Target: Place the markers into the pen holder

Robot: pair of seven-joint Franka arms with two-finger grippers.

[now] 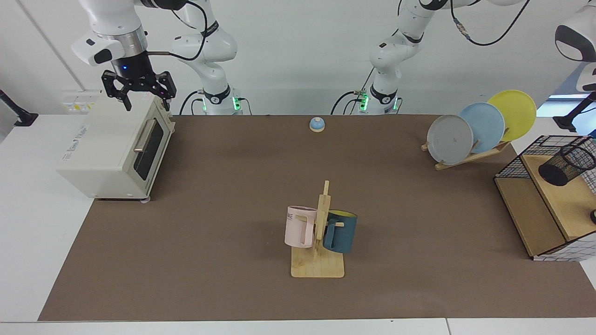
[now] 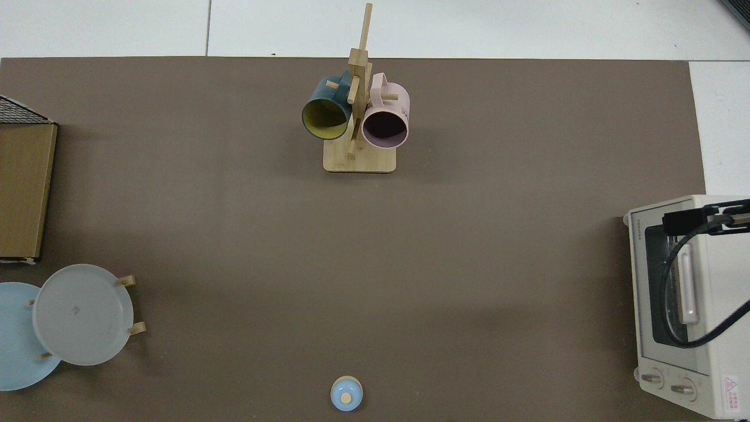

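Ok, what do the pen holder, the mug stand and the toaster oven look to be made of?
The pen holder: black wire mesh, probably metal; you can see through its wall. The mug stand: pale wood, perhaps bamboo, with a matte, unpainted look and pegs. The toaster oven: off-white casing, likely painted metal or plastic, with a dark glass-looking door.

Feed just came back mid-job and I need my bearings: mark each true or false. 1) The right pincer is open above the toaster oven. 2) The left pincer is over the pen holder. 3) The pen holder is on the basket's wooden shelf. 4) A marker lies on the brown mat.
1) True: the right pincer hangs open above the toaster oven.
2) False: the left pincer is out of view; only part of the left arm shows.
3) True: the pen holder rests tilted on the wooden shelf.
4) False: no marker shows on the brown mat.
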